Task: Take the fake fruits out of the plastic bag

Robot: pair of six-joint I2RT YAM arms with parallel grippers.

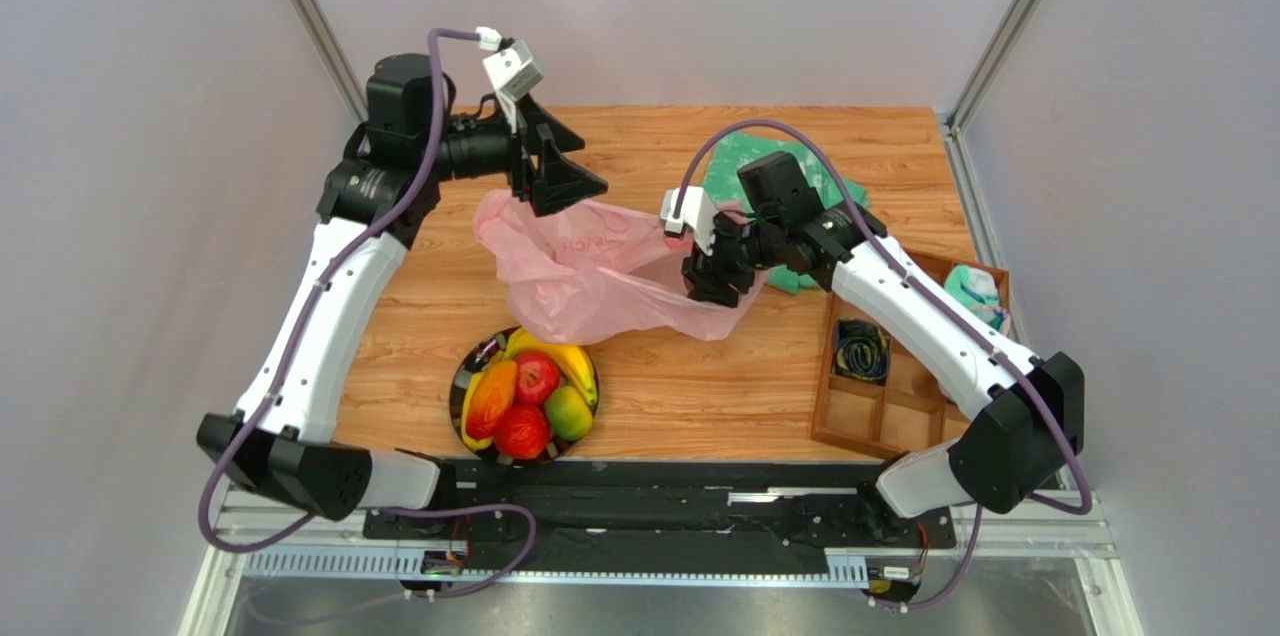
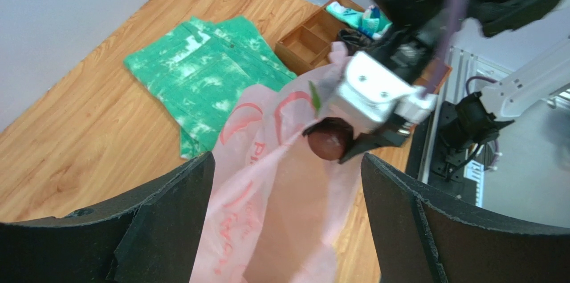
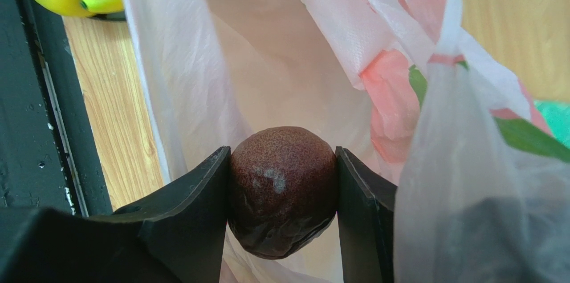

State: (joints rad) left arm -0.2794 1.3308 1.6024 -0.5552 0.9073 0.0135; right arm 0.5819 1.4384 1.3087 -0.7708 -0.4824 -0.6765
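Over the middle of the table: the plastic bag [image 1: 586, 276] hangs pink and crumpled between the two arms.
Right gripper [image 1: 718, 284]: its fingers are clamped on the plum [image 3: 282, 189], one flat pad on each side, about half spread.
Plum: dark purple, at the bag's right end with pink film right behind it; I cannot tell whether it is fully clear of the mouth.
Left gripper [image 2: 288, 163]: fingers spread wide, nothing between them, poised just above the bag's far left edge.
Other fake fruits: bananas [image 1: 559, 360], a red apple [image 1: 537, 377] and a mango [image 1: 568, 411] lie piled on a black plate [image 1: 463, 374] near the front edge.
Cloth [image 2: 201, 63]: green and white, folded flat on the far side of the table beyond the bag.
Wooden tray [image 1: 879, 419]: on the right side, divided into compartments.
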